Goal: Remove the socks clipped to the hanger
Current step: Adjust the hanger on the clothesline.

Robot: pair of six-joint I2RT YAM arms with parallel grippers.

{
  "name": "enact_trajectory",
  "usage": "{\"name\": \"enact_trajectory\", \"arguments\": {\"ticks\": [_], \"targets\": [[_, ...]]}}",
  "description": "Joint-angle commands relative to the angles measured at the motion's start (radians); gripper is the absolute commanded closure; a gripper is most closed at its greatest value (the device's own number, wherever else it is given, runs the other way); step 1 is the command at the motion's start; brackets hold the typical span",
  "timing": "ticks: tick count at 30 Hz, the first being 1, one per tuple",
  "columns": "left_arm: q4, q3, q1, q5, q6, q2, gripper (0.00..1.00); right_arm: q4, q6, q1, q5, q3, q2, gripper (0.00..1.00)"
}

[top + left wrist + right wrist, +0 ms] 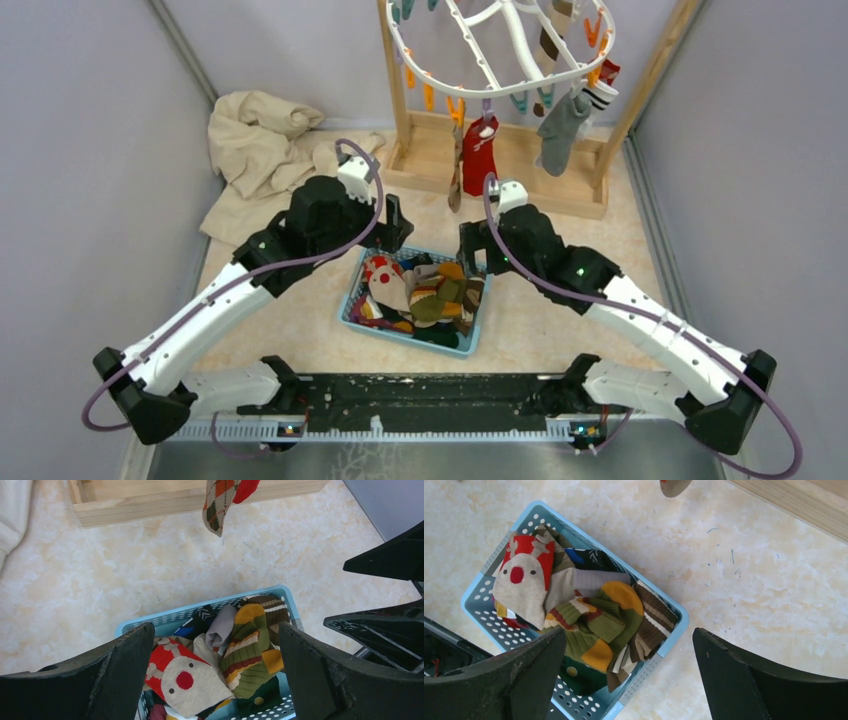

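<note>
The white oval hanger [500,45] hangs from the wooden rack at the back. Several socks are clipped to it: a red sock [479,155], a grey sock [560,130] and an argyle sock [456,175]. The left wrist view shows the argyle sock's toe [217,507] beside the red sock [247,486]. My left gripper [396,226] [215,630] is open over the blue basket's [165,617] far-left edge. My right gripper [470,245] [629,632] is open at the basket's [536,507] right corner. Neither holds anything. Both sit below and in front of the hanging socks.
The blue basket [352,300] between the arms holds several loose socks. The rack's wooden base [520,195] lies just behind the grippers. A large beige cloth [255,140] is heaped at the back left. Grey walls close in both sides.
</note>
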Motion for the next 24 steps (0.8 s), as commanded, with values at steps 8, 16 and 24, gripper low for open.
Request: {"name": "enact_trajectory", "arguments": {"ticks": [8,16,24], "targets": [[-0.003,0.097,0.005,0.033,0.020,0.052,0.01,-0.058,0.075,0.014,0.017,-0.002,-0.008,0.02],[-0.021,0.132,0.005,0.026,0.035,0.084,0.01,-0.096,0.168,0.014,0.019,-0.032,-0.020,0.01],[0.014,0.085,0.005,-0.019,0.007,0.067,0.01,0.088,0.212,0.005,-0.031,-0.206,-0.154,0.01]]}}
